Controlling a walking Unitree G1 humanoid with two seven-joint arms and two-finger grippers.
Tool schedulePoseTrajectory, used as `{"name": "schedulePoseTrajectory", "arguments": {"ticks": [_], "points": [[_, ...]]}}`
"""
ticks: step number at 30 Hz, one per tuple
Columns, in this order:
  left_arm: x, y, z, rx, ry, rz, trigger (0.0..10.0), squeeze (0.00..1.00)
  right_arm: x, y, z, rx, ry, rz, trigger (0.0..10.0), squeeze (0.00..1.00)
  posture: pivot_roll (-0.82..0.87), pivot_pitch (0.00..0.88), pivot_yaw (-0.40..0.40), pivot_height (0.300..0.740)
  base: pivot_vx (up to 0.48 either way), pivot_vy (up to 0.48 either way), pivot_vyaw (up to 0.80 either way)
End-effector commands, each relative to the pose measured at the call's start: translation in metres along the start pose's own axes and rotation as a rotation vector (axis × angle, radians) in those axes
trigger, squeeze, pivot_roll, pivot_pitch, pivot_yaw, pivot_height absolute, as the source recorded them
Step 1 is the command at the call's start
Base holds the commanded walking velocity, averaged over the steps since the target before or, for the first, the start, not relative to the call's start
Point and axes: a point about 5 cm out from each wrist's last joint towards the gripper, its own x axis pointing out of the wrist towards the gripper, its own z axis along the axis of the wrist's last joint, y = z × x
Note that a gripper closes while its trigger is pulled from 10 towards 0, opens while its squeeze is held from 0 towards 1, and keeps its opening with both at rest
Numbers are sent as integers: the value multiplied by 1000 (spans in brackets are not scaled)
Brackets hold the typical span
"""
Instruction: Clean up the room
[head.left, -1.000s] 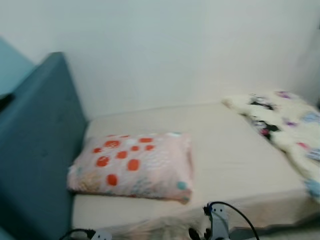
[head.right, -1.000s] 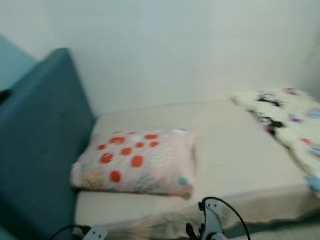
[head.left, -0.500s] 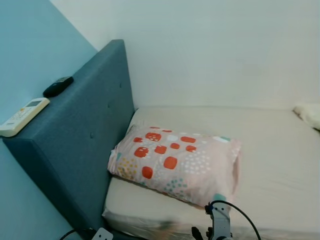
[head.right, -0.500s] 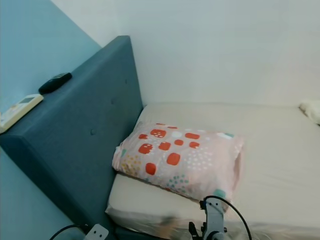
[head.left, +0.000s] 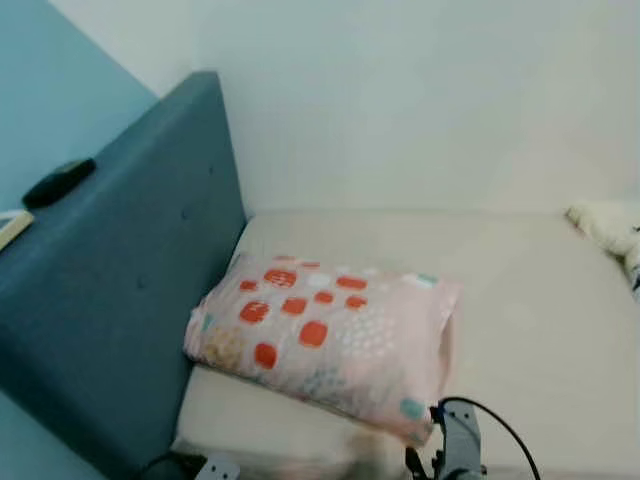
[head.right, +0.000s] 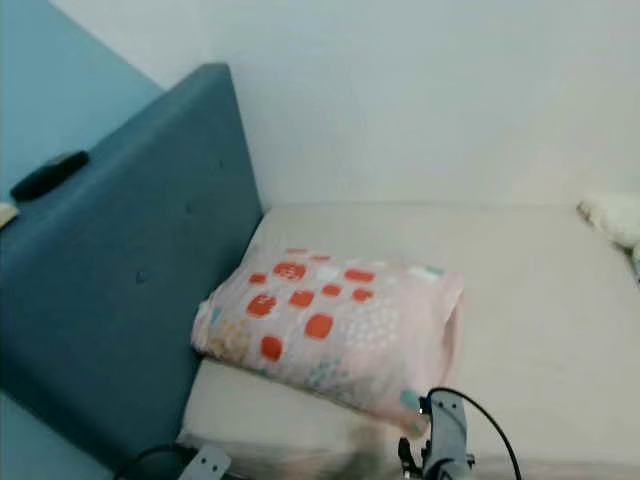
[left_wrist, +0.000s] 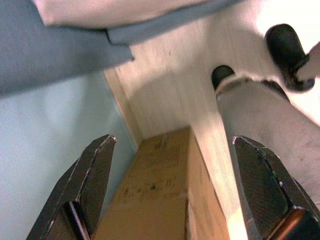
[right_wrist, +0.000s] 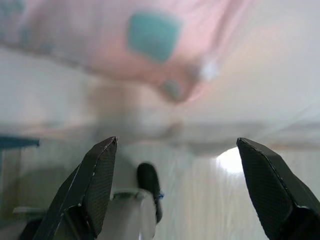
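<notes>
Pale bed (head.left: 520, 300) against teal headboard (head.left: 110, 290). Spotted pillow (head.left: 325, 340) lying crosswise at near left, just beyond right gripper (right_wrist: 175, 190), released. Left gripper (left_wrist: 170, 190) released too, low over floor.

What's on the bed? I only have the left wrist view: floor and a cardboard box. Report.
Observer: A pink pillow with orange spots lies on the mattress, against the blue headboard.
Operator: Tell me what's on top of that headboard.
Observer: A small dark object, possibly a remote, rests on its top ledge.
Operator: Give me the right gripper.
Observer: The right gripper is low at the mattress edge, jaws open and empty, facing the pillow's near corner.
</notes>
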Motion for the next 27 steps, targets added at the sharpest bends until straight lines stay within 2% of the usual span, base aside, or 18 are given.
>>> {"name": "schedulePoseTrajectory", "arguments": {"ticks": [1, 10, 16, 19, 24, 26, 27], "points": [[-1, 1, -7, -18, 22, -1, 10000, 0, -1, 3, -7, 1, 23, -1, 10000, 0, -45, 6, 7, 740, 0, 0, 0], [-1, 1, -8, -36, 23, -7, 10000, 0, 1, 0, 2, -1, -1, -21, 10000, 0, -45, 0, 3, 740, 0, 0, 0], [-1, 0, -9, -36, 21, -6, 10000, 0, 4, 0, 28, 12, -85, -29, 10000, 0, -49, 5, 3, 740, 0, -392, 0], [-1, 3, -8, -48, 14, 25, 10000, 0, 5, 1, 38, 23, -114, -28, 10000, 0, -50, 11, 5, 740, 0, 0, 0], [-1, 2, -8, -46, 14, 21, 10000, 0, 6, 4, 58, 79, -175, 3, 10000, 0, -49, 24, 1, 740, 0, 0, 0], [-1, 1, -10, -47, 20, 18, 10000, 0, 7, 8, 74, 100, -220, 40, 10000, 0, -45, 41, -1, 740, 0, 0, 0], [-1, 1, -10, -47, 20, 18, 10000, 0, 7, 8, 74, 100, -220, 40, 10000, 0, -45, 41, -1, 740, 0, 0, 0]]}}
